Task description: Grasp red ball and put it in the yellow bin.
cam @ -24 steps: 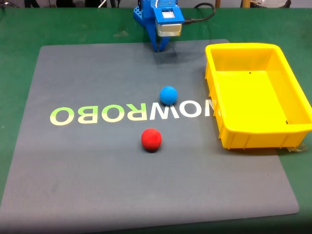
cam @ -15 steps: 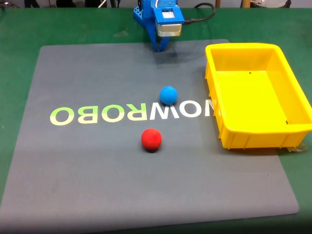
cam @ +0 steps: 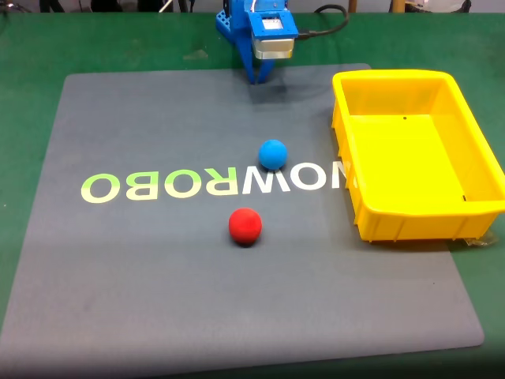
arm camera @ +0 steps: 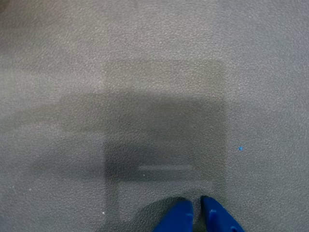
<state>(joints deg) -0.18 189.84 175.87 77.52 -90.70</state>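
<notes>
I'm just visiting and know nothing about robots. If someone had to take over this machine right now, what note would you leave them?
Gripper: over bare mat at its far edge, fingertips nearly together, holding nothing.
Red ball: loose on the mat, nearer the camera than the blue ball.
Yellow bin: right side of the fixed view, empty.
Done: nothing yet.
Left: reach past the blue ball, grasp the red one, drop it in the bin.

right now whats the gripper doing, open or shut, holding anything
Gripper: shut, or very nearly, with only a thin slit between the blue fingertips in the wrist view. It holds nothing; the red ball lies on the mat.
</notes>
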